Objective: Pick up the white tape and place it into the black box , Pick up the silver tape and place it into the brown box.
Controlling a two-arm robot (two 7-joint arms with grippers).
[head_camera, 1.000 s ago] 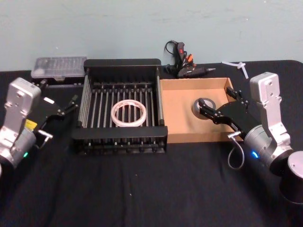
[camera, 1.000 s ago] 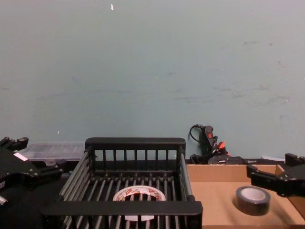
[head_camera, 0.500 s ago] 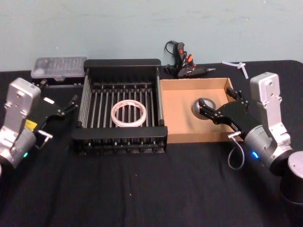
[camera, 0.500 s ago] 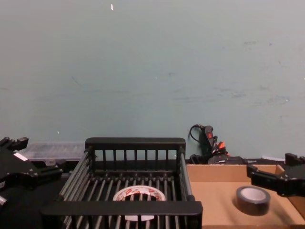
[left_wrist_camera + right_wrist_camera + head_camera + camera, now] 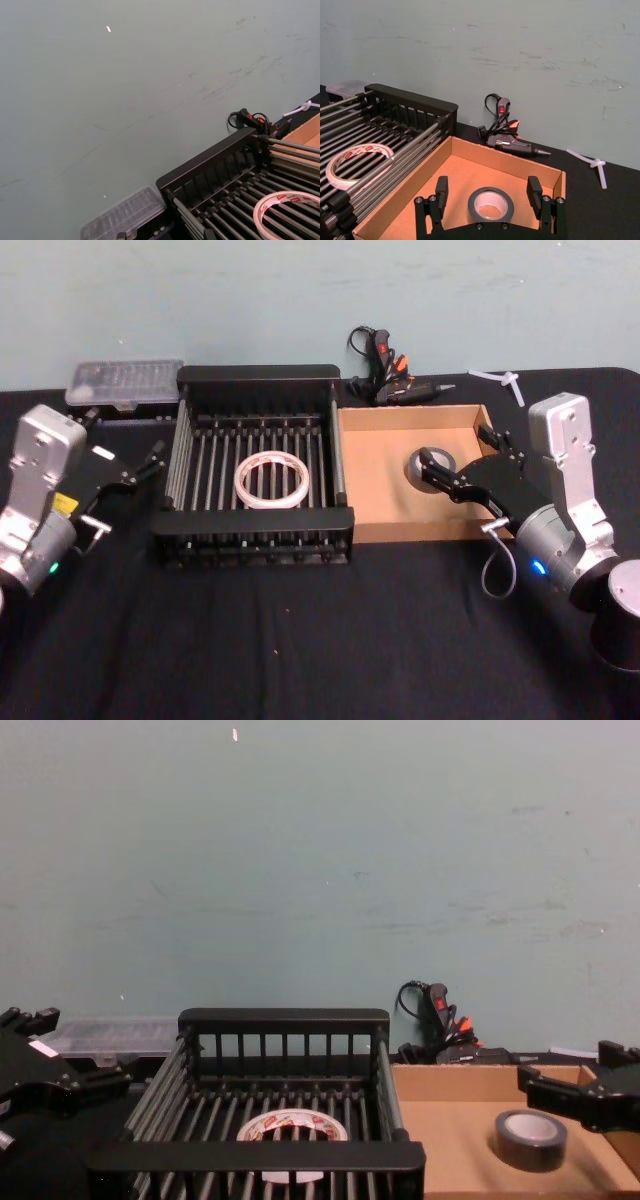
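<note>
Silver tape (image 5: 490, 204) lies in brown box (image 5: 372, 473); right gripper (image 5: 489, 192) spread above it, should lift straight up. White tape (image 5: 270, 481) sits in black box (image 5: 259, 374); left gripper (image 5: 142, 469) beside that box, spread.

White tape (image 5: 270, 481) lies flat in black box (image 5: 258, 373); silver tape (image 5: 432, 466) in brown box (image 5: 372, 480).

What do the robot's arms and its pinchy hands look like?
Each arm is chunky silver-grey metal with rounded joints, and a small blue-green light glows on each. A thin grey cable loops under the right arm. The left gripper and the right gripper are black, with flat black fingers held on by little screws.
</note>
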